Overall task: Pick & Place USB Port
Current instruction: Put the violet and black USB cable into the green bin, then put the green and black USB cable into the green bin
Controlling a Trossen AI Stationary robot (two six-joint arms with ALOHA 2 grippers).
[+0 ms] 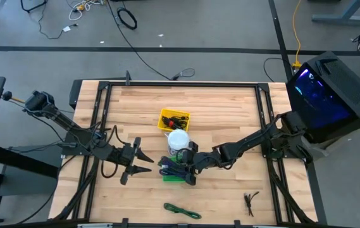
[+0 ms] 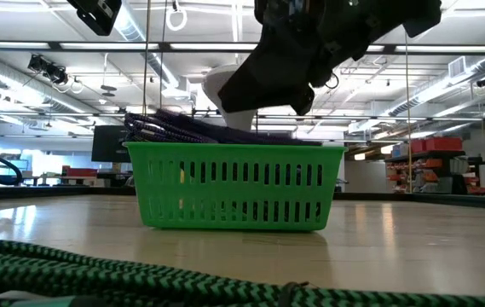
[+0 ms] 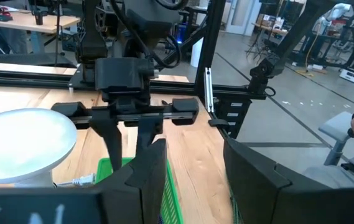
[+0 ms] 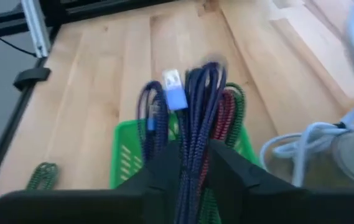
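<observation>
The right gripper (image 1: 188, 171) is reaching over the green basket (image 2: 233, 194) in the middle of the table (image 1: 230, 114), and its two dark fingers (image 4: 164, 165) are opening around a bundle of purple braided cable (image 4: 196, 106). The loops are rising out of the basket between them. A small blue and white tag (image 4: 174, 92) is hanging on that bundle, but no writing on it can be read. Red braided cable (image 4: 225, 115) and green cable are lying in the basket just beside the purple one.

The left gripper (image 1: 143, 162) is hovering just to the left of the basket, its jaws spread wide with nothing between them.

A white round container (image 1: 178, 140) is standing right behind the basket, touching or nearly touching it, and a yellow tray (image 1: 174, 120) with dark bits in it is sitting just beyond that. I cannot make out a black stick with red markings anywhere, so I cannot tell where the USB port is. A green cord (image 1: 181, 210) is lying near the front edge of the table, and a thin dark wire tie (image 1: 250, 201) is lying off to the right of it.
</observation>
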